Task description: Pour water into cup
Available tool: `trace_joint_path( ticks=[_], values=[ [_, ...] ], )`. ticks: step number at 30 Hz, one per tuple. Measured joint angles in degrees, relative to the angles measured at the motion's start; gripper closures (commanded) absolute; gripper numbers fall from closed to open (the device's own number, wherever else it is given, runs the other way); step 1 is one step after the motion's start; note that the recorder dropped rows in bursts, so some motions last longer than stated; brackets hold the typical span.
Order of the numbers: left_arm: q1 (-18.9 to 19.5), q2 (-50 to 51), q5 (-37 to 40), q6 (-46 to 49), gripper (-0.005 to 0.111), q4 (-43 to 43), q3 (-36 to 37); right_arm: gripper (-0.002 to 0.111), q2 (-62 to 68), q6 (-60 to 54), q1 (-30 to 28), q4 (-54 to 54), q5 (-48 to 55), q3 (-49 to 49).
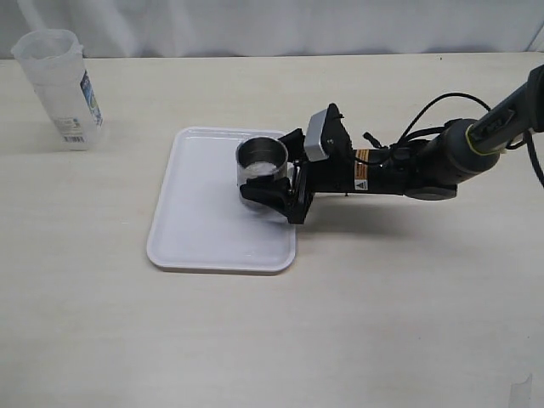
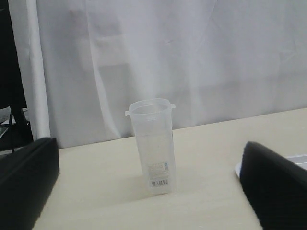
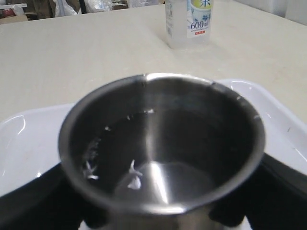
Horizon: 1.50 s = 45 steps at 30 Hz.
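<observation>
The steel cup [image 1: 261, 161] stands on the white tray [image 1: 204, 229]. My right gripper [image 1: 270, 168] reaches in from the right, its black fingers opening on both sides of the cup. In the right wrist view the cup [image 3: 163, 143] fills the frame, with a shiny bottom and a few white glints on its dark inner wall; I cannot make out any water. The translucent plastic container [image 1: 59, 89] stands upright at the far left. My left gripper [image 2: 151, 211] is open, with the container [image 2: 153, 148] ahead of it between the wide-set fingers [image 2: 29, 187].
The tray's rim [image 3: 19, 139] shows behind the cup in the right wrist view, with the labelled container [image 3: 189, 21] beyond it. A white curtain hangs behind the beige table. The right arm and its cables [image 1: 425, 161] lie across the right of the table.
</observation>
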Motion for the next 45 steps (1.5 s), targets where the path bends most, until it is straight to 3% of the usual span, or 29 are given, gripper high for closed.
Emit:
trace_joint_path(
  ticks=[23,24,26,28,29,30,35,45],
  values=[
    [0.0,0.0,0.22,0.0,0.011,0.0,0.0,0.029,-4.55,1.96,0.0,0.92,-1.44,-0.26],
    [0.0,0.0,0.22,0.0,0.011,0.0,0.0,0.032,-6.23,3.5,0.0,0.66,-0.95,-0.26],
    [0.0,0.0,0.22,0.0,0.011,0.0,0.0,0.049,-9.52,7.78,-0.22,-0.21,0.01,-0.26],
    [0.0,0.0,0.32,0.0,0.011,0.0,0.0,0.076,-13.41,14.56,-1.01,-2.17,0.53,-0.26],
    [0.0,0.0,0.32,0.0,0.011,0.0,0.0,0.095,-15.26,17.84,-1.31,-3.14,0.86,-0.26],
    [0.0,0.0,0.32,0.0,0.011,0.0,0.0,0.104,-18.1,22.51,-2.1,-5.37,1.3,-0.26],
    [0.0,0.0,0.32,0.0,0.011,0.0,0.0,0.104,-29.72,36.36,-3.99,-15.07,2.7,0.27],
    [0.0,0.0,0.32,0.0,0.011,0.0,0.0,0.104,-47.87,36.55,-4.59,-8.8,11.27,10.87]
  ],
)
